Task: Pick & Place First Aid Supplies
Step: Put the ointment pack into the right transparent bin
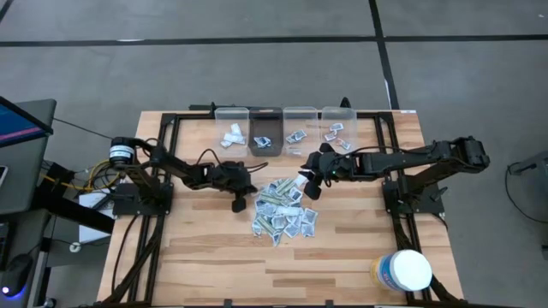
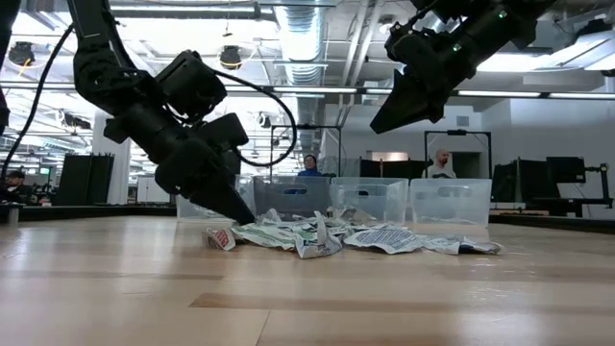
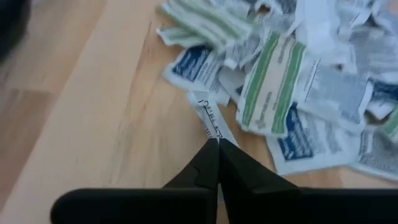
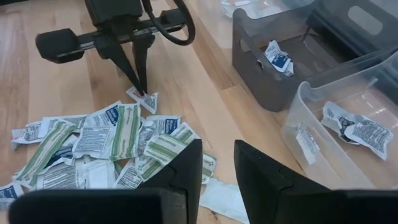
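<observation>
Paper-thin and limp, the first aid supplies (image 1: 284, 214) lie heaped mid-counter (image 1: 188, 257), so the left hand (image 3: 217, 144), pressed together on an edge packet (image 3: 209, 117), pinches a corner, while the right hand (image 4: 217, 155) hovers half-spread, holding nothing.

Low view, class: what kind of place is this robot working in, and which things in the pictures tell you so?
Probably a robotics lab or open workshop. Exposed ceiling ducts and strip lights hang overhead, people sit at dark monitors behind the wooden table, and the arms are bolted to black frames.
</observation>
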